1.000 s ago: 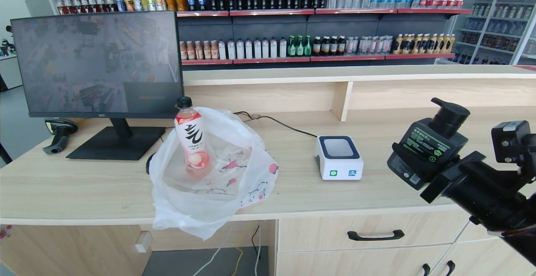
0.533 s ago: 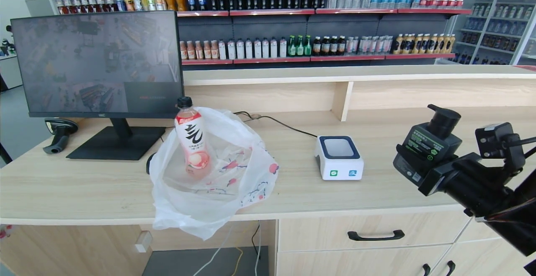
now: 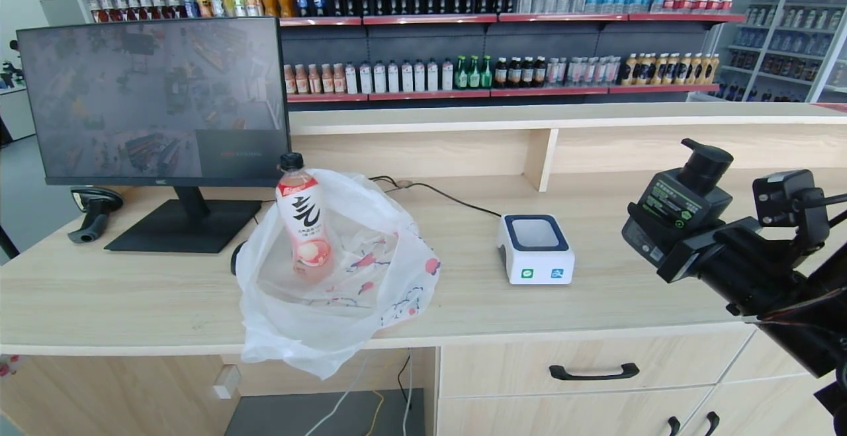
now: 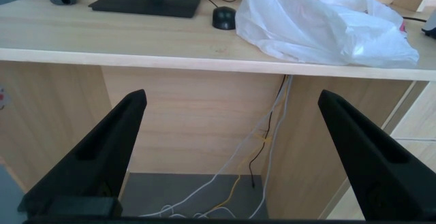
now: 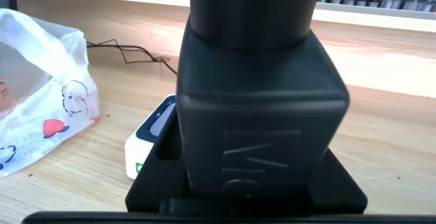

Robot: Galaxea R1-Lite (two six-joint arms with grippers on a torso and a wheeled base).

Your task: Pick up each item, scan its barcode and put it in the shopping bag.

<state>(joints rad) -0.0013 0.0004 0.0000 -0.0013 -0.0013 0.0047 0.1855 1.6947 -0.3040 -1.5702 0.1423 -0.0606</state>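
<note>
A black pump bottle (image 3: 675, 214) hangs tilted above the counter's right end, with my right gripper (image 3: 691, 254) shut on its lower body. In the right wrist view the black pump bottle (image 5: 255, 115) stands close up between the jaws. The white barcode scanner (image 3: 534, 249) sits on the counter to the bottle's left, and the scanner (image 5: 153, 132) lies beyond the bottle in that wrist view. A translucent shopping bag (image 3: 344, 277) lies open mid-counter with a pink drink bottle (image 3: 303, 221) upright inside. My left gripper (image 4: 231, 156) is open, low in front of the counter, below the shopping bag (image 4: 320, 26).
A monitor (image 3: 155, 102) stands at the back left, with a handheld scanner (image 3: 92, 211) beside it and a mouse (image 3: 235, 257) behind the bag. A cable (image 3: 437, 194) runs to the white scanner. Drawers (image 3: 589, 370) are under the counter.
My right gripper with the black bottle dipped slightly, then rose and drew a little to the right. The bag, the scanner and the drink bottle have not moved.
</note>
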